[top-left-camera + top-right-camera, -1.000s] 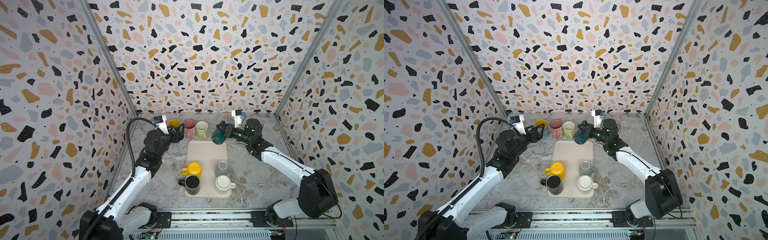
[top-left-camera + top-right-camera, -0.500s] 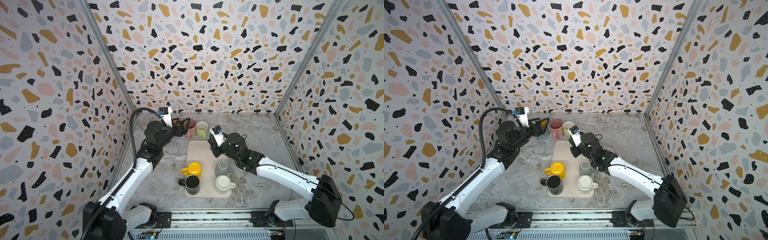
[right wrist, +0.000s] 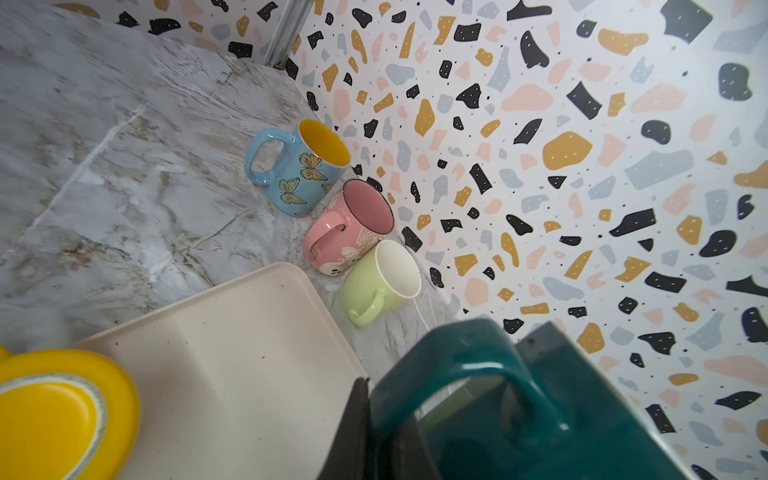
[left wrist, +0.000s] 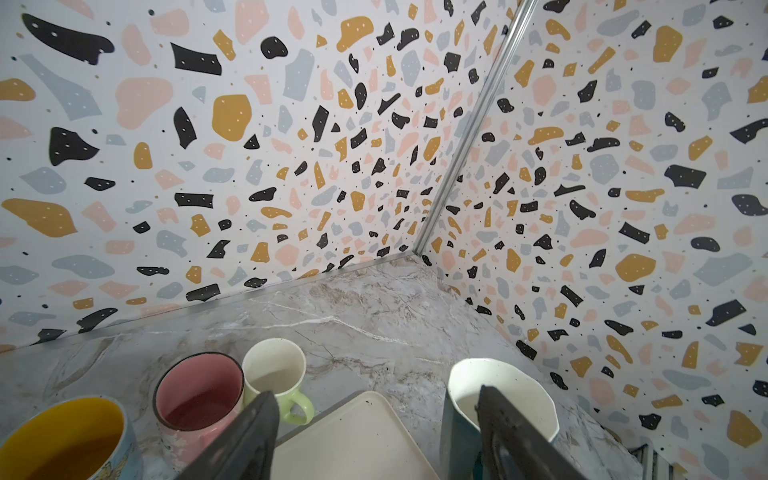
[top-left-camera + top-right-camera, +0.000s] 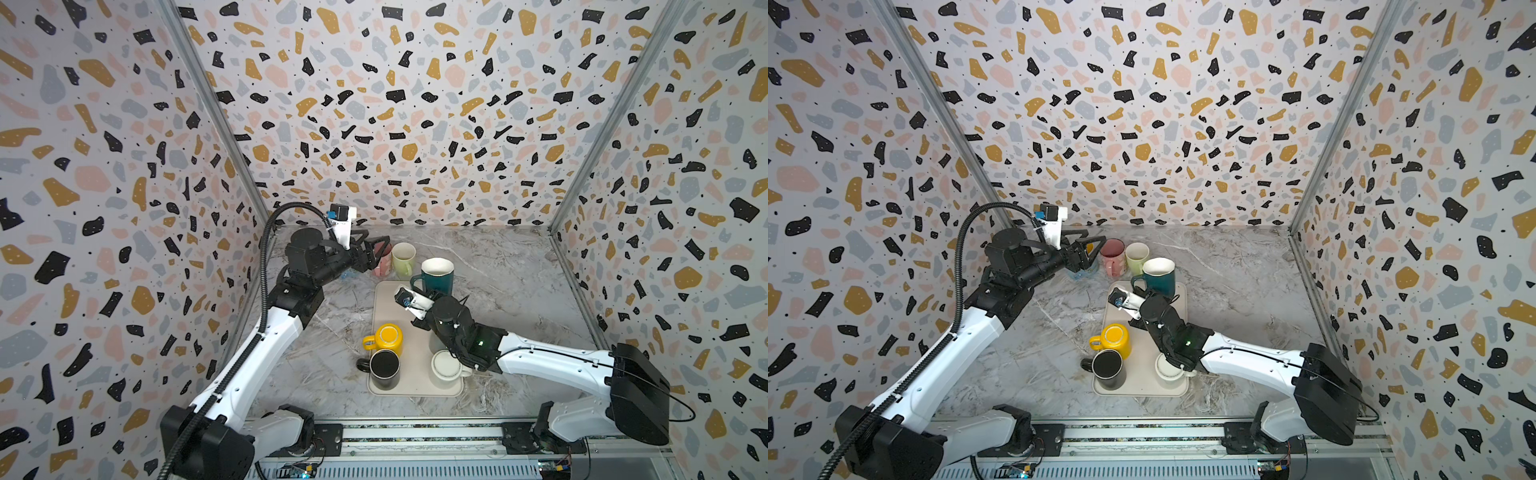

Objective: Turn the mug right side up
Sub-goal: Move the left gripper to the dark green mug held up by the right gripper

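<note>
A grey marble tabletop (image 5: 519, 270) lies inside three terrazzo-patterned walls (image 5: 395, 104) joined by metal corner rails; a beige tray (image 5: 415, 349) sits near its middle. The right gripper (image 5: 424, 292) is clamped on the handle of the teal mug (image 5: 436, 276), which stands mouth up at the tray's far end; whether its base rests on the tray is not clear. The left gripper (image 5: 380, 252) hangs with its jaws spread wide and nothing between them, just in front of the pink mug (image 5: 382, 266). In a top view that gripper hides most of the row along the back wall; the right wrist view shows the row whole: a blue butterfly mug (image 3: 297, 166), the pink one and a green mug (image 3: 380, 282), all upright and side by side. The left wrist view looks into the teal mug's white inside; only the top views show the black mug (image 5: 384, 368) and white mug (image 5: 446, 365) at the tray's near end, beside the inverted yellow mug (image 5: 388, 338).
</note>
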### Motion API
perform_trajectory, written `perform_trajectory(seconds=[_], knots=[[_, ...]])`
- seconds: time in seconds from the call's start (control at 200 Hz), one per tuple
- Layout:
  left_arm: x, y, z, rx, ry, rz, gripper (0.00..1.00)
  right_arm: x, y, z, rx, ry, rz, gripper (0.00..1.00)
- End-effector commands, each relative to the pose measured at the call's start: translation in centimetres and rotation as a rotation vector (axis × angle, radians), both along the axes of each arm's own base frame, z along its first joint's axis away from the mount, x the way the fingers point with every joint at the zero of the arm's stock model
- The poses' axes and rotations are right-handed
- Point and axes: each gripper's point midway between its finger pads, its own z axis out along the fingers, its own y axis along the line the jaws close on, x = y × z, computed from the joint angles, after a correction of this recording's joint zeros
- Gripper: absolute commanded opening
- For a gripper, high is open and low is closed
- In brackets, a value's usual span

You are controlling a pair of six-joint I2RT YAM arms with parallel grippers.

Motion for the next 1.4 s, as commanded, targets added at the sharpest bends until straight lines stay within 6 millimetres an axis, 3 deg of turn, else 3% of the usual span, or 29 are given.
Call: perform_trajectory(seconds=[0.0,0.17,0.471,0.661,0.931,1.397], knots=[[-1.4,-1.0,0.3,0.055,-0.015,-0.09,0.76,0.8,-1.3,5.0,0.025,-0.192,-0.104,0.0],[-2.3,-1.8,-1.1,0.136,-0.001,-0.114,0.76,0.6,-1.4,5.1,0.013,-0.237,-0.113,0.0],[-4.0,-5.2,-4.9,0.314,0.059,-0.232,0.76,0.1,-1.4,4.5,-0.021,-0.268,-0.098,0.0],[-4.6,-6.4,-7.1,0.4,0.104,-0.28,0.75,0.0,-1.5,4.1,-0.051,-0.29,-0.101,0.0],[-5.8,-7.1,-8.3,0.449,0.115,-0.332,0.75,-0.1,-1.6,3.5,-0.078,-0.31,-0.105,0.0],[-7.4,-8.6,-10.3,0.474,0.162,-0.461,0.75,-0.8,-1.4,5.0,-0.052,-0.395,-0.109,0.0]])
